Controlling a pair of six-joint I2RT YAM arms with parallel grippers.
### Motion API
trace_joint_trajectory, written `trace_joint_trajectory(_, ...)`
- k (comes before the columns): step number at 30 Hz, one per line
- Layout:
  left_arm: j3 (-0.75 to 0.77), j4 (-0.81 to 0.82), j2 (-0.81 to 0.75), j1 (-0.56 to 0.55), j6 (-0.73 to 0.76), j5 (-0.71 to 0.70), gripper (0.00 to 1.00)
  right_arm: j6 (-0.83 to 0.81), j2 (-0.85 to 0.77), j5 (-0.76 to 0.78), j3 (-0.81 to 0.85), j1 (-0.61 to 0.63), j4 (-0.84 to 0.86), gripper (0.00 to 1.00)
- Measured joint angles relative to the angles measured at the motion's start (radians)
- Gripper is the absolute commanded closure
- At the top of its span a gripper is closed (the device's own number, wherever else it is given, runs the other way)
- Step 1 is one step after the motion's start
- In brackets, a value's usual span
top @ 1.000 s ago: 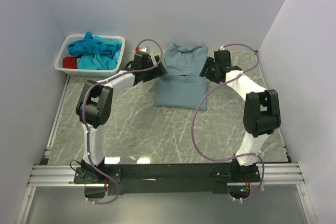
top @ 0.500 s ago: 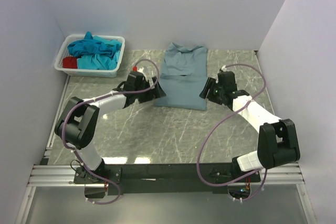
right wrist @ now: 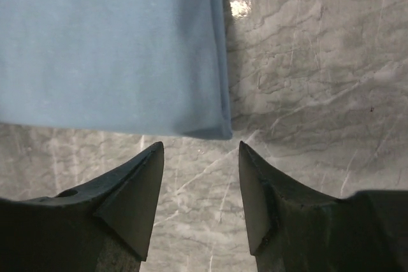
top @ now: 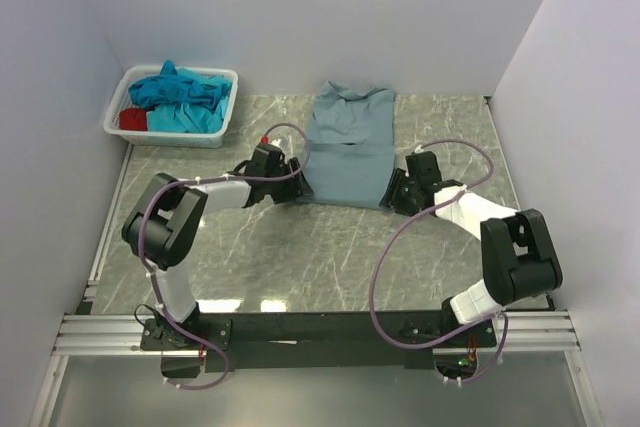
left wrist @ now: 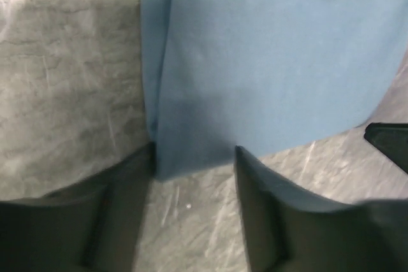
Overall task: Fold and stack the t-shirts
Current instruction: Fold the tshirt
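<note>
A dusty grey-blue t-shirt (top: 345, 152) lies flat at the middle back of the table, its sides folded in to a narrow rectangle, collar to the far side. My left gripper (top: 300, 189) is low at its near left corner. In the left wrist view that gripper (left wrist: 194, 151) is open, and the shirt (left wrist: 268, 49) has its corner between the two fingertips. My right gripper (top: 390, 195) is at the near right corner. In the right wrist view it (right wrist: 200, 146) stands open just short of the shirt's (right wrist: 108, 49) corner, over bare table.
A white basket (top: 118, 110) at the back left holds a crumpled turquoise shirt (top: 180, 92) and a red one (top: 132, 119). White walls close in the marble table (top: 300, 257) on three sides. A rail runs along the near edge.
Both arms have come down from the shirt's upper sides to its near corners and dropped low to the table. Both sets of jaws have narrowed.
</note>
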Motion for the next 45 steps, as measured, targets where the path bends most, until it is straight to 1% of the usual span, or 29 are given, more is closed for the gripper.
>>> trace_joint_trajectory(1,0.002,0.001,0.012,0.000,0.003,0.000,0.71,0.002,0.012,0.000,0.001,0.000,0.002,0.48)
trace_joint_trajectory(2,0.002,0.005,0.020,0.000,-0.003,0.003,0.79,0.006,0.024,0.000,0.001,0.000,0.003,0.50)
trace_joint_trajectory(3,0.005,0.004,0.027,0.001,0.003,0.000,0.81,0.009,0.035,0.001,0.003,0.000,0.003,0.52)
trace_joint_trajectory(4,0.007,0.002,0.035,0.001,0.009,0.001,0.86,0.011,0.045,0.003,0.005,0.000,0.003,0.53)
trace_joint_trajectory(5,0.011,0.002,0.043,0.001,0.011,0.002,0.89,0.012,0.058,0.003,0.006,0.000,0.005,0.54)
trace_joint_trajectory(6,0.016,0.002,0.048,0.001,0.012,0.005,0.92,0.014,0.067,0.003,0.006,-0.001,0.006,0.59)
trace_joint_trajectory(7,0.019,-0.001,0.049,0.001,0.013,0.005,1.00,0.016,0.074,0.003,0.008,-0.002,0.007,0.62)
trace_joint_trajectory(8,0.020,-0.002,0.049,0.001,0.014,0.005,1.00,0.018,0.079,0.003,0.010,-0.002,0.010,0.70)
trace_joint_trajectory(10,0.021,-0.002,0.049,0.000,0.018,0.005,0.99,0.019,0.093,0.000,0.018,-0.003,0.010,0.76)
trace_joint_trajectory(11,0.021,-0.002,0.049,-0.001,0.019,0.005,0.99,0.021,0.100,-0.004,0.023,-0.003,0.011,0.83)
trace_joint_trajectory(13,0.021,-0.002,0.049,-0.001,0.020,0.005,1.00,0.023,0.109,-0.011,0.026,-0.004,0.017,0.92)
trace_joint_trajectory(14,0.021,-0.002,0.049,-0.001,0.021,0.006,1.00,0.024,0.111,-0.014,0.027,-0.004,0.018,1.00)
trace_joint_trajectory(20,0.015,0.004,0.046,-0.001,0.022,0.012,1.00,0.022,0.109,-0.036,0.025,-0.005,0.019,1.00)
trace_joint_trajectory(24,-0.074,0.021,-0.029,-0.006,0.016,0.009,1.00,0.022,0.046,-0.063,-0.033,0.000,0.013,1.00)
trace_joint_trajectory(28,-0.219,0.013,-0.178,-0.047,-0.010,-0.014,1.00,0.025,-0.105,-0.075,-0.132,0.039,-0.039,1.00)
trace_joint_trajectory(32,-0.369,-0.036,-0.357,-0.121,-0.059,-0.057,1.00,0.058,-0.274,-0.077,-0.216,0.144,-0.129,1.00)
trace_joint_trajectory(34,-0.426,-0.095,-0.453,-0.162,-0.092,-0.084,1.00,0.093,-0.367,-0.081,-0.257,0.216,-0.182,1.00)
trace_joint_trajectory(36,-0.473,-0.172,-0.574,-0.211,-0.137,-0.114,0.99,0.121,-0.454,-0.100,-0.284,0.262,-0.237,1.00)
trace_joint_trajectory(38,-0.498,-0.230,-0.691,-0.253,-0.182,-0.142,0.99,0.142,-0.534,-0.106,-0.290,0.274,-0.306,1.00)
trace_joint_trajectory(41,-0.508,-0.265,-0.826,-0.291,-0.232,-0.175,0.99,0.148,-0.616,-0.091,-0.271,0.275,-0.384,1.00)
trace_joint_trajectory(43,-0.506,-0.268,-0.875,-0.294,-0.247,-0.220,0.99,0.143,-0.624,-0.065,-0.233,0.275,-0.414,1.00)
trace_joint_trajectory(45,-0.489,-0.279,-0.873,-0.294,-0.247,-0.274,1.00,0.130,-0.610,-0.029,-0.177,0.273,-0.424,1.00)
